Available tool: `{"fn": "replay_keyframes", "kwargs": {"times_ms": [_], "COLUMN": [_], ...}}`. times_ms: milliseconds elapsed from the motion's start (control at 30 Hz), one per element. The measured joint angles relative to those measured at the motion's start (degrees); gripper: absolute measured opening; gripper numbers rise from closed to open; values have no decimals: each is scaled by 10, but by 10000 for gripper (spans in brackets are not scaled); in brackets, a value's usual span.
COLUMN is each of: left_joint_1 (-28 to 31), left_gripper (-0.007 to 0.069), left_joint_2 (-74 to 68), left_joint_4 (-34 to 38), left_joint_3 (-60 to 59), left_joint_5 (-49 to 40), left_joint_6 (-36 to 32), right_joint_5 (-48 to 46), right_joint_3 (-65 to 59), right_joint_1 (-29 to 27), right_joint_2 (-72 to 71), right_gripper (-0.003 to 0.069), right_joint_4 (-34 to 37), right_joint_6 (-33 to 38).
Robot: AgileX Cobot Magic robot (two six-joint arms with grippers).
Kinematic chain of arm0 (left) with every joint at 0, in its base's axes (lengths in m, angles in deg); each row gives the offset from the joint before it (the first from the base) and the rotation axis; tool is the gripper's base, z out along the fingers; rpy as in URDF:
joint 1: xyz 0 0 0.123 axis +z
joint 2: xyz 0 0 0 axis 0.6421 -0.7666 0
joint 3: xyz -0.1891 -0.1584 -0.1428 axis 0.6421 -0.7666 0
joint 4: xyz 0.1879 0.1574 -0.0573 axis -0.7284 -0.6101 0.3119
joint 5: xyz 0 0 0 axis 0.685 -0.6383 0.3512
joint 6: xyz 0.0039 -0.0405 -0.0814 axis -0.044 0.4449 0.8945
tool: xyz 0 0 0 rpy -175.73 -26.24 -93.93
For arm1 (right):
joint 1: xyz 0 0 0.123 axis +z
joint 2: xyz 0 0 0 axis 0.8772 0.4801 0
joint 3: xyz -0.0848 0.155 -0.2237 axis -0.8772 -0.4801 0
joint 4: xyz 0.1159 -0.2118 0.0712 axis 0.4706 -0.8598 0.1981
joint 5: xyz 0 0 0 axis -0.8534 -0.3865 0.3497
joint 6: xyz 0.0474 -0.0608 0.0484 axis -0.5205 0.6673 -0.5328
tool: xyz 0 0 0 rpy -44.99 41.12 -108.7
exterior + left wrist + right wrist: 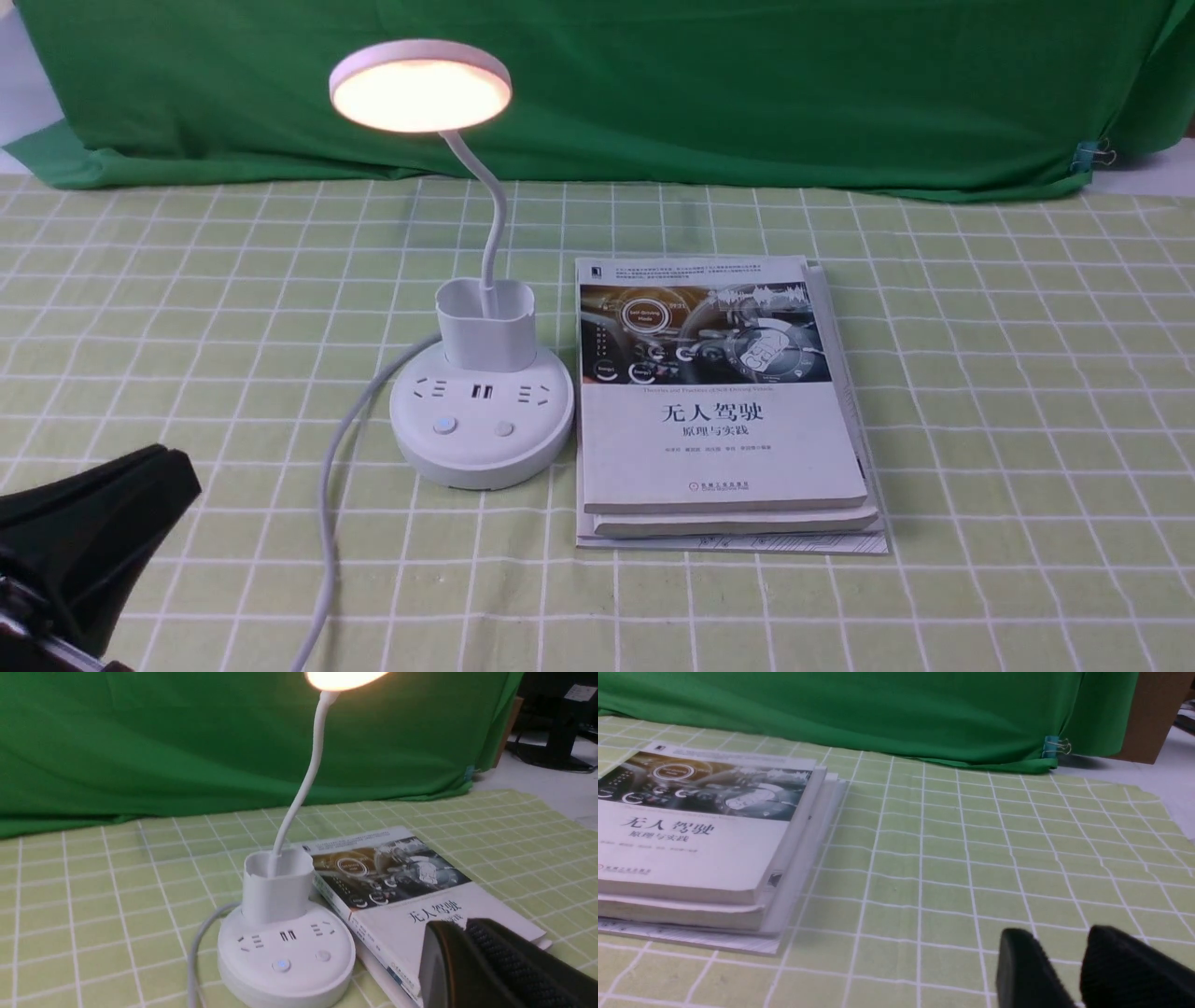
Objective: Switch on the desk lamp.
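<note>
Left pincer (179,474) near glowing desk lamp (485,329)

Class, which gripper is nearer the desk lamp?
Left. The left gripper is in front of the desk lamp, to its left; the right gripper is over cloth past the books.

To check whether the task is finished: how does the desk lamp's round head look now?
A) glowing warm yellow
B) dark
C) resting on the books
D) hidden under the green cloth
A: the desk lamp is lit, and its disc head glows warm yellow.
</note>
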State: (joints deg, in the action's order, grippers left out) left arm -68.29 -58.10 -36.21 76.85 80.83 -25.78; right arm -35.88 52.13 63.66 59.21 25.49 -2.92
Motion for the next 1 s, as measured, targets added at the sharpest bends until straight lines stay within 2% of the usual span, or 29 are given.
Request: {"fn": "replay_keyframes", "kwargs": {"times_ms": [67,200,233,267,300,367,400,467,533,667,1000], "left_joint_1": [4,70,70,116,116,160,201,232,258,266,263], "left_gripper": [19,19,19,19,19,19,19,19,19,19,19], "left_joint_2": [3,53,56,87,91,118,141,171,196,202,204], "left_joint_4": [-8,36,40,69,72,85,95,110,129,145,150], "left_joint_3": [-5,-56,-59,-85,-88,-115,-141,-158,-160,-163,-163], "left_joint_5": [9,33,34,40,40,44,45,33,-16,-65,-63], "left_joint_6": [-17,-171,-171,-237,-237,-264,-275,-275,-272,-268,-268], "right_joint_5": [0,0,0,0,0,0,0,0,-1,0,0], "right_joint_3": [0,0,0,0,0,0,0,0,0,0,0], "right_joint_1": [0,0,0,0,0,0,0,0,0,0,0], "right_joint_2": [0,0,0,0,0,0,0,0,0,0,0], "right_gripper": [245,245,245,245,245,245,245,245,245,245,245], "right_joint_4": [0,0,0,0,0,0,0,0,0,0,0], "right_joint_6": [0,0,0,0,0,0,0,0,0,0,0]}}
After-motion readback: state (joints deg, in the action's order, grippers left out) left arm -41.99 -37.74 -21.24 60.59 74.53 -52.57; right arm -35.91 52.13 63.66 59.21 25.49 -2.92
